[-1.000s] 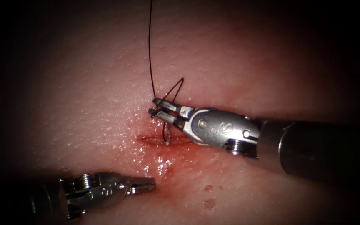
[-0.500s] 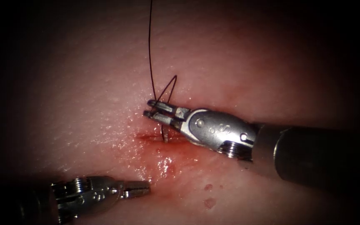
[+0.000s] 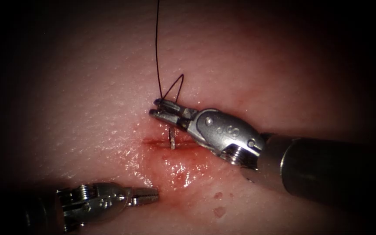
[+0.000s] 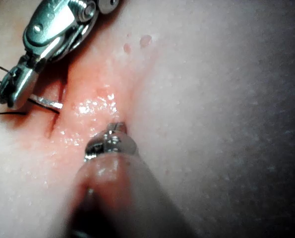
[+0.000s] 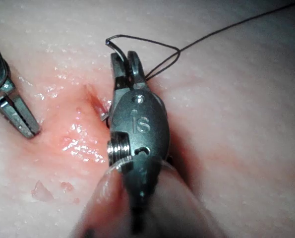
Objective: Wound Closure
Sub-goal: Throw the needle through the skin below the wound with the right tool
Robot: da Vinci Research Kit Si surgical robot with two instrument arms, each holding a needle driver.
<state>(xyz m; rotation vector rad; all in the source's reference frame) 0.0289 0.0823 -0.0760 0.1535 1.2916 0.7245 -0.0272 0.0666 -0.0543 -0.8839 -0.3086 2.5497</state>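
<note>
Right tool (image 3: 156, 107) has closed on the needle (image 3: 172, 138); left tool (image 3: 146, 196) holds nothing.

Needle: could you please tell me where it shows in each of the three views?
Endoscope view: the needle stands in the cut, gripped by the right arm's tool.
Left wrist view: the needle reaches from the cut toward the right arm's tool.
Right wrist view: a short silver piece at the cut, beside that tool.
Shared landmark: the cut in the tissue.
The left arm's tool holds nothing.
</note>
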